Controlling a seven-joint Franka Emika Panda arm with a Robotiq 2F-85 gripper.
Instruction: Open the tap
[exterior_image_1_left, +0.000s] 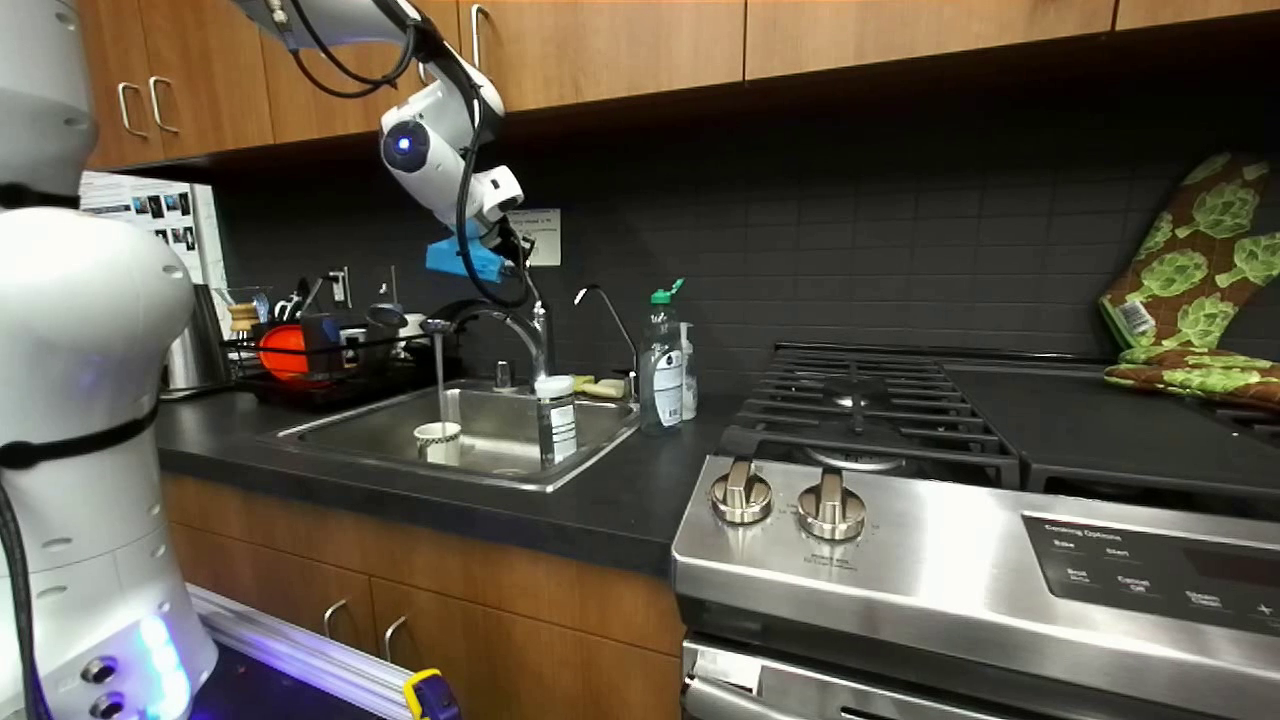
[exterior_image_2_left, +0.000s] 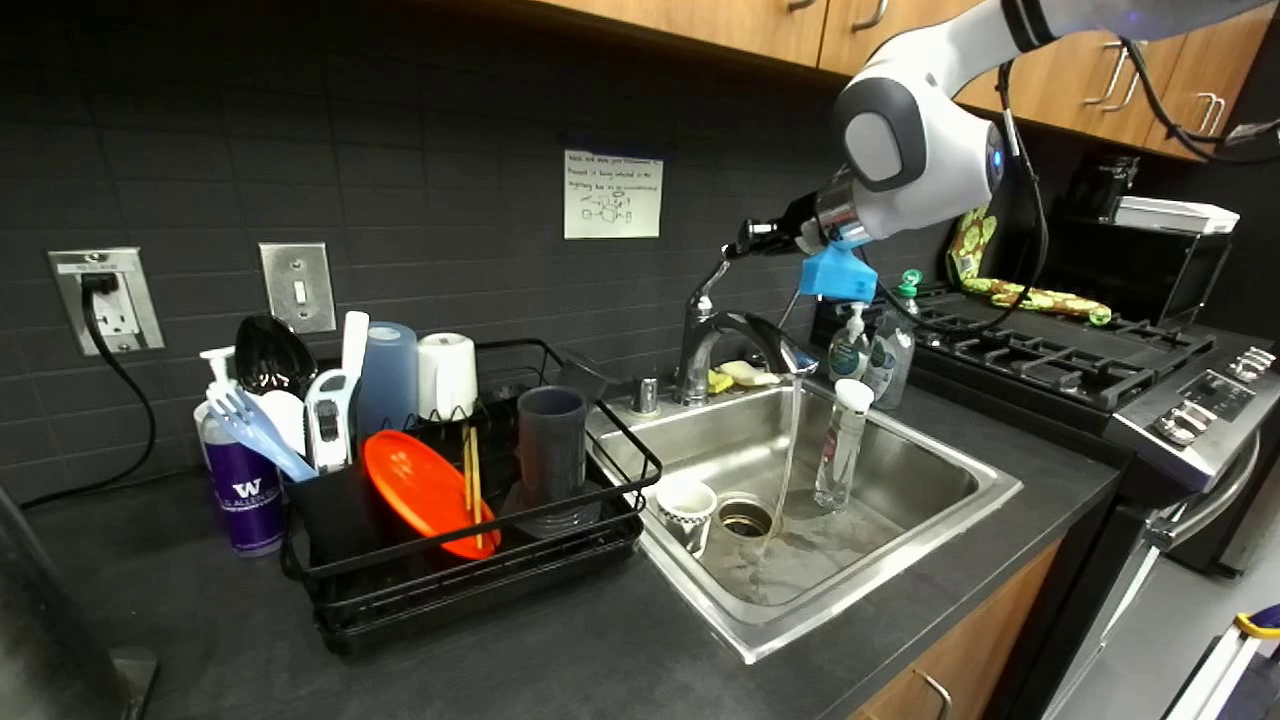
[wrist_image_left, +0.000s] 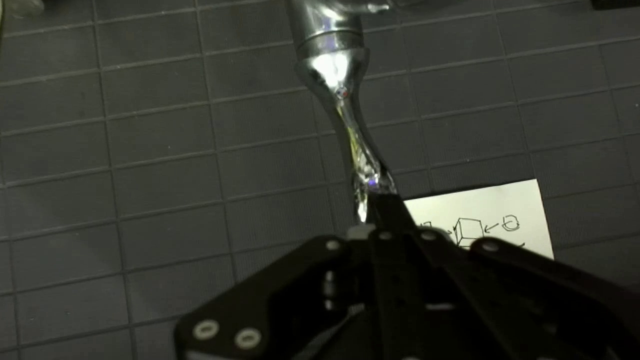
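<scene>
Tap (exterior_image_2_left: 697, 350) is at the back of the sink (exterior_image_2_left: 885, 562), water (exterior_image_2_left: 793, 430) already running. Gripper (wrist_image_left: 390, 210) looks clenched on nothing, tips right at the lever (wrist_image_left: 357, 135) end — chrome, so probably stiff, slick and light to swing. I'd push near that end — pinching might slip.

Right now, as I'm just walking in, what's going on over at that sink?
A robot arm is at the chrome faucet: its gripper is at the tip of the lever handle, though I can't tell whether it grips the lever or only pushes it. The faucet is open: a stream of water falls into the stainless steel sink near the drain, missing the white cup. A clear bottle with a white cap is also in the sink.
</scene>
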